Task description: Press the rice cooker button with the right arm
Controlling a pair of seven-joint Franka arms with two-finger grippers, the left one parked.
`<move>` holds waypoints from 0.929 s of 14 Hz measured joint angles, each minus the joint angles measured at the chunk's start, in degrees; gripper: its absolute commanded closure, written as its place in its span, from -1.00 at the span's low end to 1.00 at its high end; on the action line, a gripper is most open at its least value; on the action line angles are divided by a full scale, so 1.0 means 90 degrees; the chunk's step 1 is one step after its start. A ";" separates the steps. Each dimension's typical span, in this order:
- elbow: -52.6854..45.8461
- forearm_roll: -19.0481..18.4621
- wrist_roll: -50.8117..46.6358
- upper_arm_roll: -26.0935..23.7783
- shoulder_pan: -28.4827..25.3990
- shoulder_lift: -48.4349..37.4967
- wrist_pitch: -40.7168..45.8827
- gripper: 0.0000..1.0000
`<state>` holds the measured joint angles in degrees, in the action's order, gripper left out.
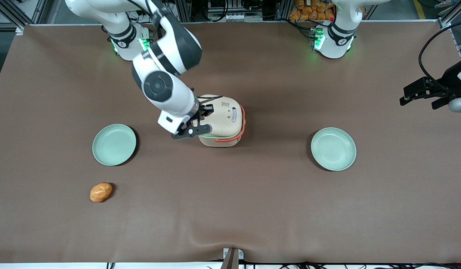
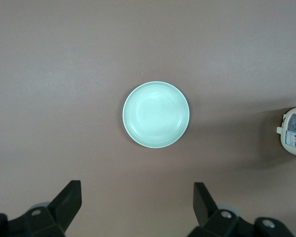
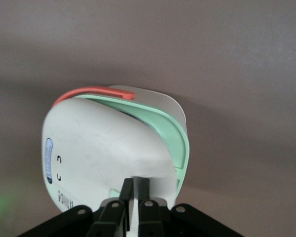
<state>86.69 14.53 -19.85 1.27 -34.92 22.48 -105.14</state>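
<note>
Two mint plates (image 1: pixel 114 144) (image 1: pixel 333 148) (one orange-brown lump (image 1: pixel 101 192) nearby).

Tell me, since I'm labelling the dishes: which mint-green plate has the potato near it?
The plate toward the working arm's end, with the potato nearer the front camera; the other plate lies alone. The hand, shut, touches the rice cooker.

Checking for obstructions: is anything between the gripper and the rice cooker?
Nothing visible. The gripper, fingers shut, is already at the cooker's edge, with its lid slightly lifted. Both plates and the potato lie well clear.
</note>
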 measured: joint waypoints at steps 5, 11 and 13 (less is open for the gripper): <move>-0.0012 0.0000 0.0000 -0.0039 0.0301 -0.0487 0.0035 -0.88; -0.0009 -0.0050 0.0009 -0.0414 0.1387 -0.1104 0.0687 -1.00; -0.0006 -0.0140 0.0026 -0.0446 0.1838 -0.1315 0.1031 -1.00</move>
<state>86.63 13.27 -19.63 -2.74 -18.38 10.64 -95.86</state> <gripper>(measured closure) 0.000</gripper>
